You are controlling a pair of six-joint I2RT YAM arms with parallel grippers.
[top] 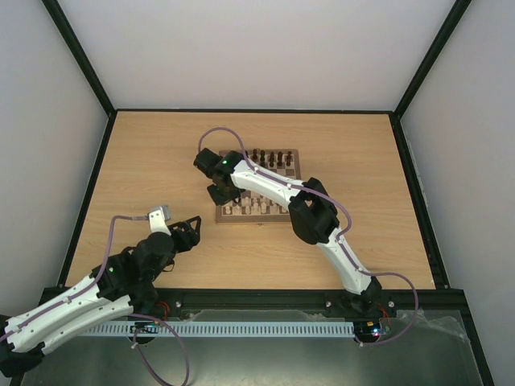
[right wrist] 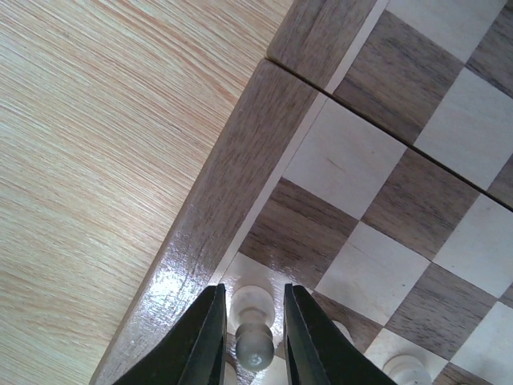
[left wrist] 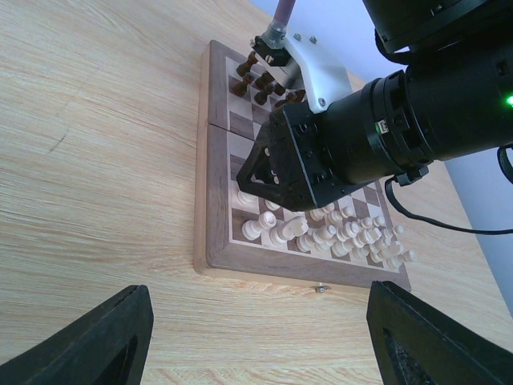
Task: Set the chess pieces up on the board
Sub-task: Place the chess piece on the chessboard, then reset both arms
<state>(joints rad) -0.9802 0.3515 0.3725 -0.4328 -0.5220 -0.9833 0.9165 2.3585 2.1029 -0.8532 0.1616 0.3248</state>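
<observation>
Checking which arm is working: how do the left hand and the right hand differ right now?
The left hand gapes wide; the right hand stands narrow, fingers flanking a cream pawn. The left hand hovers over the table, off the board; the right hand is at the board's edge column. Both have dark fingers.

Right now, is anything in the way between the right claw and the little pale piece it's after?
Nothing visible does. The pale pawn stands between the fingers of the right gripper, on the board beside its border. Neighbouring pale pieces stand off to one side, outside the fingers.
</observation>
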